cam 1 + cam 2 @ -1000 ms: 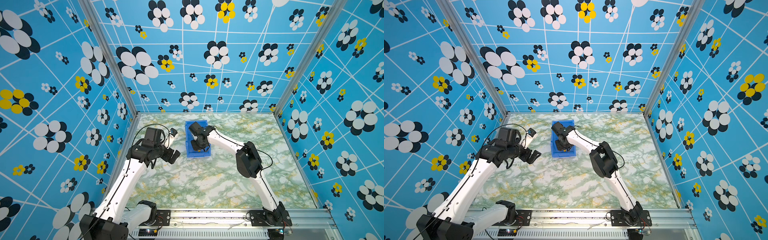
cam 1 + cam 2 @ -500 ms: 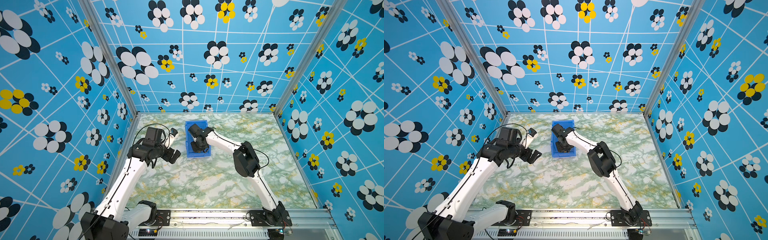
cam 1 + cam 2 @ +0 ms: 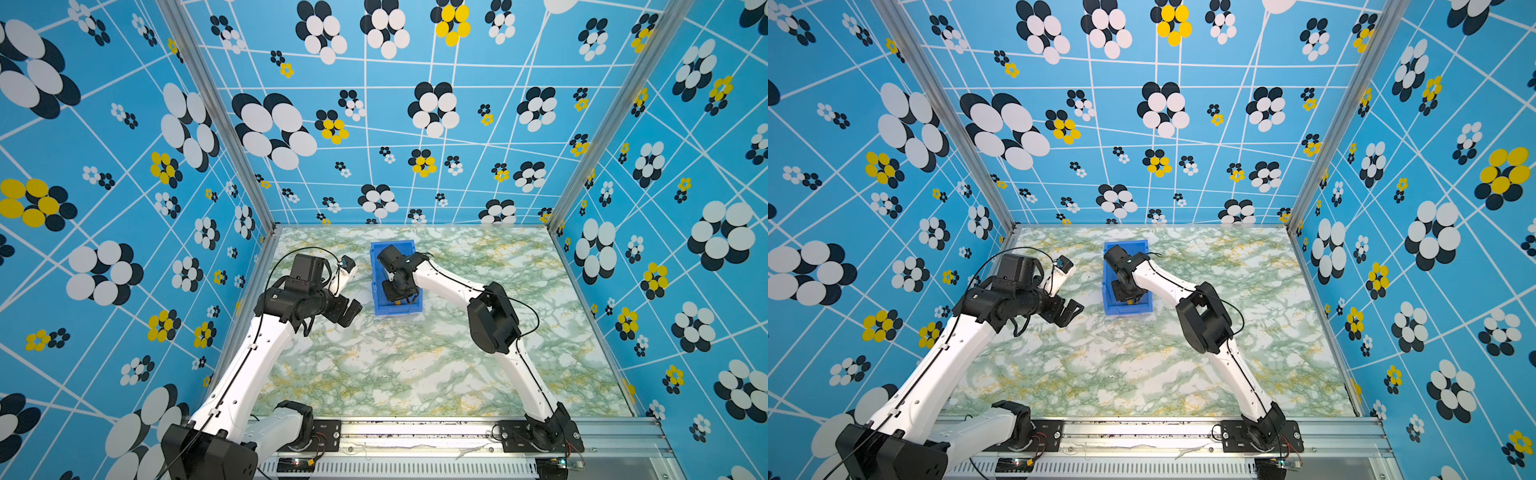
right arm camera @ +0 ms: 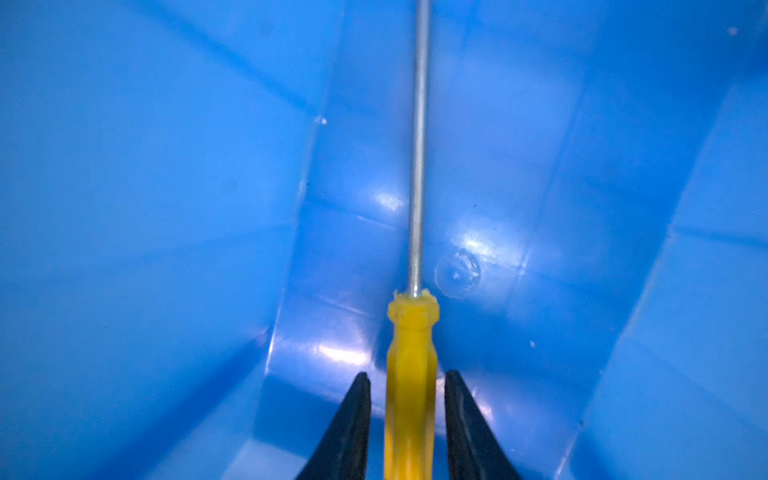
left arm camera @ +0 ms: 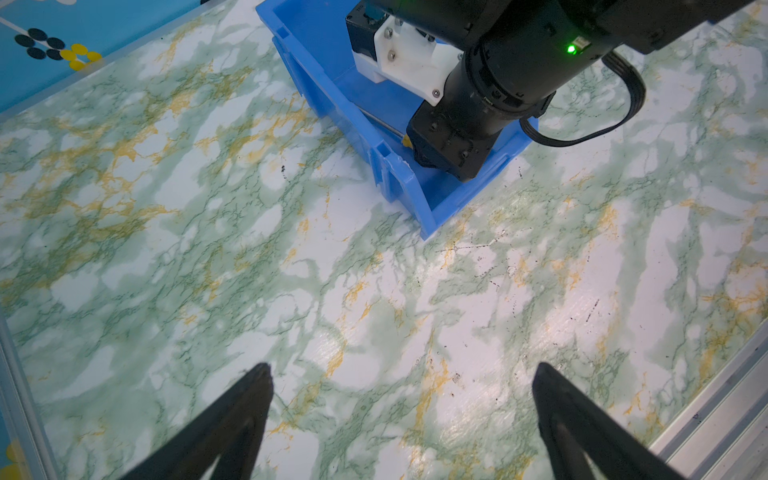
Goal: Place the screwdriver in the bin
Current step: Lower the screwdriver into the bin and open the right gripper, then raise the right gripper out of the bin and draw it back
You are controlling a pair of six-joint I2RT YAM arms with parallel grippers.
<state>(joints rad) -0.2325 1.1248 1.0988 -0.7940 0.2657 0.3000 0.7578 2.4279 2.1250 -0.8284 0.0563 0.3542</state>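
Right wrist view shows the screwdriver [image 4: 411,332] lying inside the blue bin [image 4: 166,166], along its floor. The right hand [image 4: 408,373] is slightly apart around the yellow handle, with a thin gap on each side. The left hand [image 5: 401,368] hangs wide apart over the counter [image 5: 374,270], beside the bin, which stands near the counter's far edge.

The left claw [image 3: 352,311] is hovering left of centre in a top view, jaws spreading wide; the right claw [image 3: 400,297] is pointing down at centre, jaws slightly parted.
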